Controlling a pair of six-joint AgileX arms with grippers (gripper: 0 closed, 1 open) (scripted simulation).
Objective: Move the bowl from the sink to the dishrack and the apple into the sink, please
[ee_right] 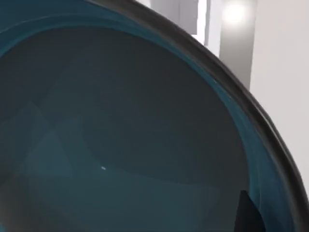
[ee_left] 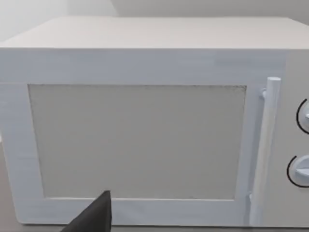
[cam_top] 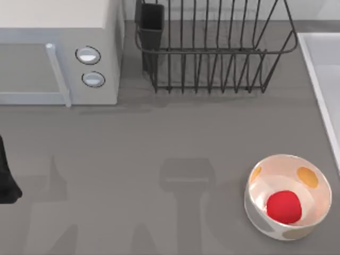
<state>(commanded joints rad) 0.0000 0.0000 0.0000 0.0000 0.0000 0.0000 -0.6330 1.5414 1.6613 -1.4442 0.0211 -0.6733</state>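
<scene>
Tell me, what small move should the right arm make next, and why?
Probably close on the bowl's rim and lift. The right wrist view looks into the teal bowl from very close, the dishrack stands without it, and the apple lies in the white spotted bowl.

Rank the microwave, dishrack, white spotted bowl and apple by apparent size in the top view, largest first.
1. dishrack, cut off by the frame edge
2. microwave, also cut off, so its rank against the dishrack is unsure
3. white spotted bowl
4. apple

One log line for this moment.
teal-blue round bowl: close under right wrist camera | small red apple: in spotted white bowl | black wire dishrack: empty
</scene>
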